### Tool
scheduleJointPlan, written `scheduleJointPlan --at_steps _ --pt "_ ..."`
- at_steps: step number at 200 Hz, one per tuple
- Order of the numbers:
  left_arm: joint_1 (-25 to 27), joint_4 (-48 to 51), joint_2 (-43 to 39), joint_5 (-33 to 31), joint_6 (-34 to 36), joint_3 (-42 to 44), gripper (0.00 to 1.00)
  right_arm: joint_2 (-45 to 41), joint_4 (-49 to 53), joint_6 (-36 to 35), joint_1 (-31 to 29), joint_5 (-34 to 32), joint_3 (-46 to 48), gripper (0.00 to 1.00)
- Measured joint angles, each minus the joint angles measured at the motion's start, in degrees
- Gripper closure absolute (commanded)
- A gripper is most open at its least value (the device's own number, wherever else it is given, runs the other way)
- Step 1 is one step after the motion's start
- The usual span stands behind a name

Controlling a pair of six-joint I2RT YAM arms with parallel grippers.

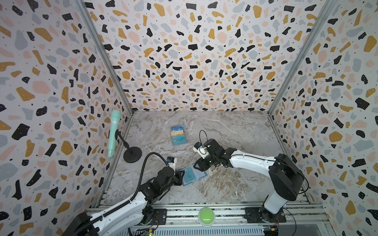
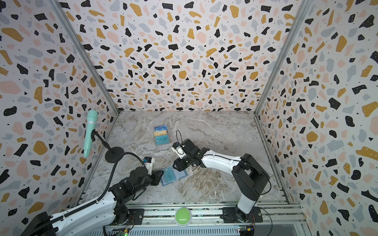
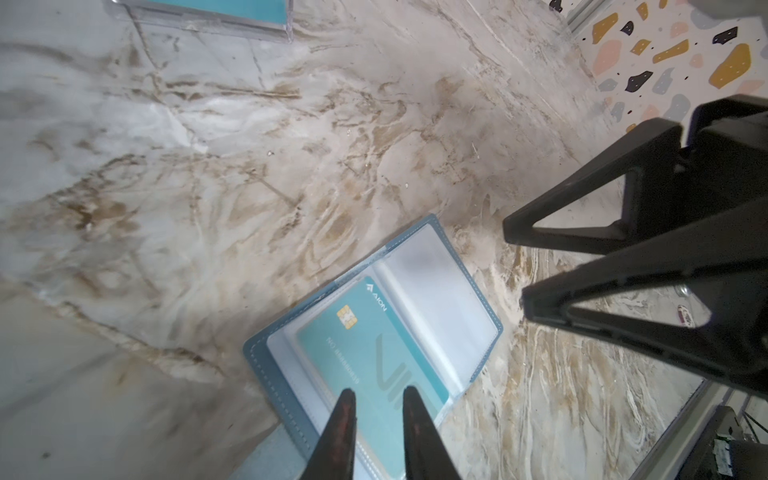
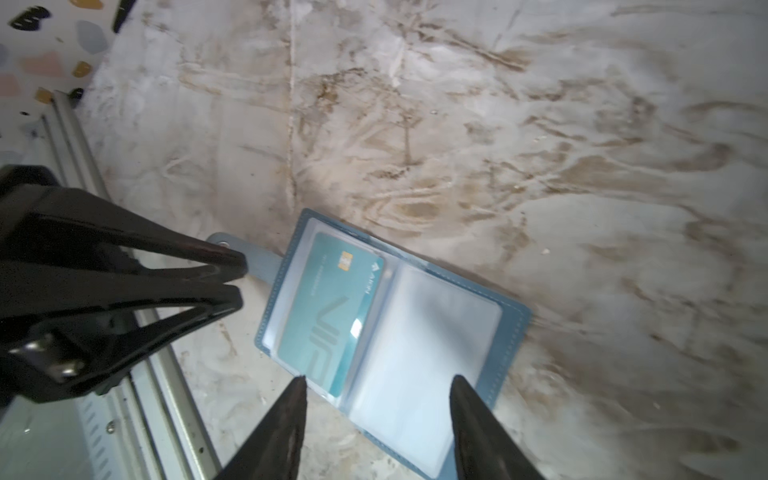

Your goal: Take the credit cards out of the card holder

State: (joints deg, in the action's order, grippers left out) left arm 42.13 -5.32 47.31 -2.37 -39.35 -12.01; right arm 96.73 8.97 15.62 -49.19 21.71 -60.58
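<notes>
- Card holder: lying open and flat near the table front edge, about mid-width, between both grippers.
- Teal credit card: sitting skewed in a clear sleeve; likely light, stiff, slick.
- Judging the holder soft and light, likely sliding when tugged, so needing pinning.
- Left gripper: hovering narrow at the snap tab side; grip unclear.
- Right gripper: hanging half-wide over the empty sleeve, holding nothing.
- Probably best pinching the card's short edge at the sleeve mouth.

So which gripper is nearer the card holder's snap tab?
Left. The left gripper has its tips right at the snap tab. The right gripper hovers open at a long edge of the card holder, away from the tab.
</notes>
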Motion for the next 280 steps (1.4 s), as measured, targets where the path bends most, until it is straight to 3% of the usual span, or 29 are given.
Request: scheduleJointPlan --at_steps 114,280 --pt "0.00 -5.60 6.36 0.66 1.55 0.55 0.87 8.02 -5.29 4.31 1.49 13.25 0.00 0.50" --pt "0.00 -7.72 12.31 2.64 2.67 2.03 0.90 14.19 -7.28 5.16 2.36 21.42 -0.68 0.55"
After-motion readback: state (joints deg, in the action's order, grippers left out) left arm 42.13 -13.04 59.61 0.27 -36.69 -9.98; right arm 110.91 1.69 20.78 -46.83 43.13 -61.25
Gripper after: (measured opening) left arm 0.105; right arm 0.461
